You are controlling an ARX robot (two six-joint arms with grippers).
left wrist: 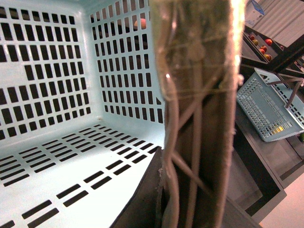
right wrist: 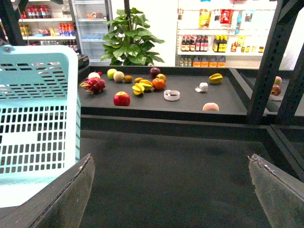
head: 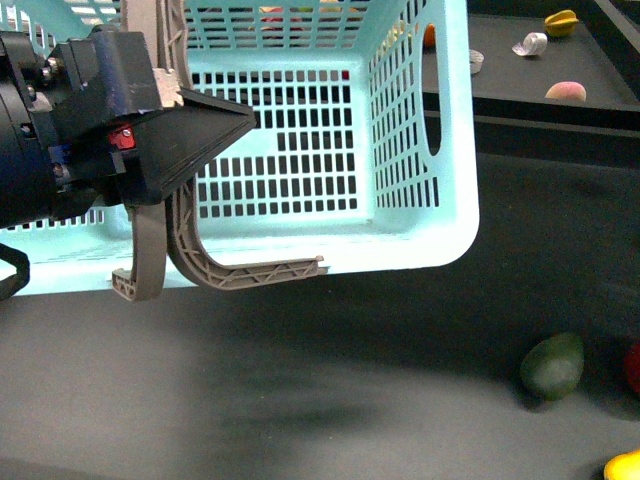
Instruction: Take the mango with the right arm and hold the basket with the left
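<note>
The left gripper [head: 228, 120] is clamped on the grey-brown handle [head: 250, 272] of the basket [head: 420, 245] at its near rim. The wrist view shows the handle pinched between the jaws. The right gripper [right wrist: 171, 199] is spread wide and empty, off to the basket's side. The mango [head: 625, 466] — only a yellow edge shows — lies on the table [head: 300, 400] well apart from the basket, near a green fruit [head: 552, 365]

Basket [head: 420, 225] across the upper middle, left gripper [head: 215, 125] in front of it at the left edge, fruit [head: 552, 365] on the table [head: 300, 400] at lower right, shelf [head: 590, 70] behind, upper right
</note>
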